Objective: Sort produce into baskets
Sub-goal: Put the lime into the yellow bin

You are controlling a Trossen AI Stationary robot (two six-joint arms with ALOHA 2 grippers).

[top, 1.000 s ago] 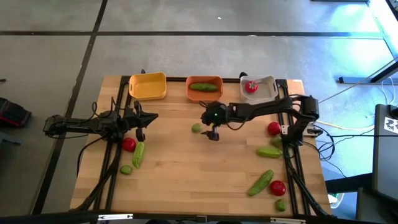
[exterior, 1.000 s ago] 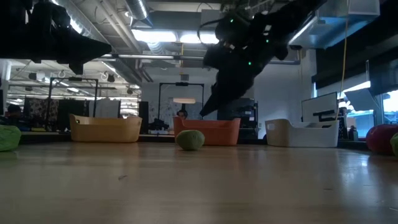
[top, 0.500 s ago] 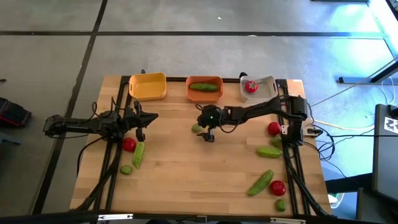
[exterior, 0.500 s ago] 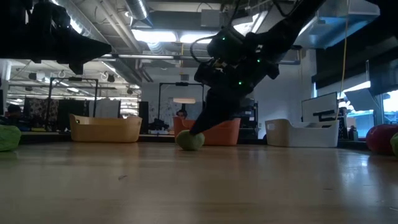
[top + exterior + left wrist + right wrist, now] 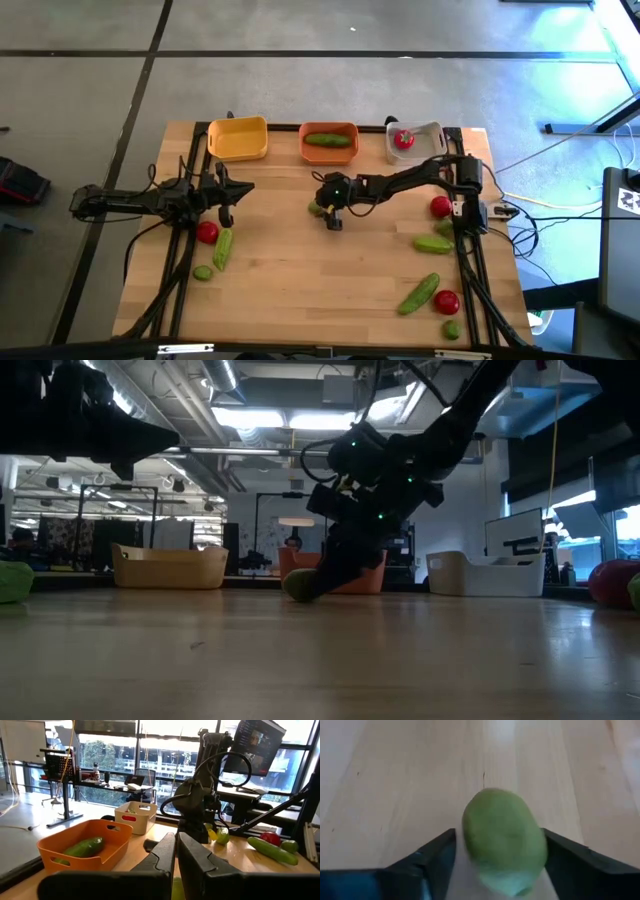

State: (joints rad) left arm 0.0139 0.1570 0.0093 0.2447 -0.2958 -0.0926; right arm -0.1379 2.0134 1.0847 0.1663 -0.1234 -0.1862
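Right pincer point(image 5: 328, 213): low over the middle of the worktop point(image 5: 300, 280), its fingers point(image 5: 432, 857) spread wide on either side of a lime point(image 5: 503, 840); in the right wrist view a thin gap shows on the left side of the fruit, so it does not grip it.
Lime at the pincer point(image 5: 316, 207): on the bare wood, just in front of the orange basket point(image 5: 328, 142); in the low view its green edge point(image 5: 293, 586) peeks out beside the dark pincer point(image 5: 318, 582).
Left pincer point(image 5: 226, 213): near the left edge of the worktop, beside a tomato point(image 5: 207, 233); its fingers point(image 5: 162, 855) lie close together with only a narrow slit between them and hold nothing.
Yellow basket point(image 5: 238, 138): at the far left of the row of three; nothing shows inside it.
Orange basket contents: one cucumber point(image 5: 328, 140) lying across it.
White basket point(image 5: 416, 141): at the right end of the row, with one tomato point(image 5: 403, 139) in it.
Left-side produce: a cucumber point(image 5: 222, 248) just beside the tomato, and a lime point(image 5: 203, 272) near it.
Right-side produce: a tomato point(image 5: 440, 207), a cucumber point(image 5: 432, 243) below it, another cucumber point(image 5: 419, 293) touching a second tomato point(image 5: 447, 301), and a lime point(image 5: 451, 328) near the front corner.
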